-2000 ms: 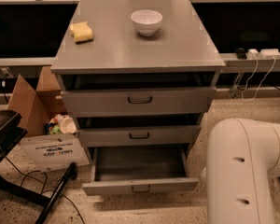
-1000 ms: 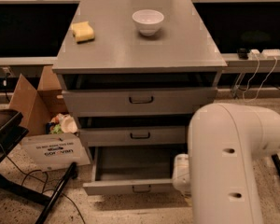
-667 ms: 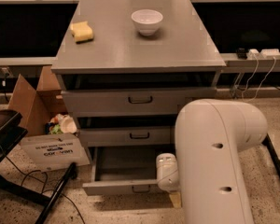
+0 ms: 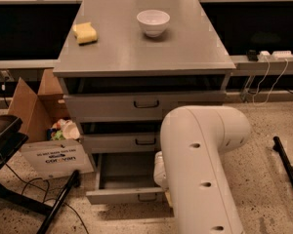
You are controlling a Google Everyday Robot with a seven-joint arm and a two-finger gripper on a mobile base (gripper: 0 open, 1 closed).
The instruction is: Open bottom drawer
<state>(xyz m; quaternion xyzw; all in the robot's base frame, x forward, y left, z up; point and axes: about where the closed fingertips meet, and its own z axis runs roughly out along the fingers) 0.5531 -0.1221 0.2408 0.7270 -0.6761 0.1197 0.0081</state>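
Note:
The grey cabinet has three drawers. The bottom drawer stands pulled out, showing its plain grey inside, with its small dark handle on the front. The middle drawer and the top drawer sit slightly out. My white arm fills the lower middle right and covers the right part of the bottom drawer. My gripper is partly hidden behind the arm.
A white bowl and a yellow sponge sit on the cabinet top. An open cardboard box stands at the left by a black stand. Cables hang at the right.
My arm has swung left across the view, from the lower right to in front of the drawers' right side. The bottom drawer stays open.

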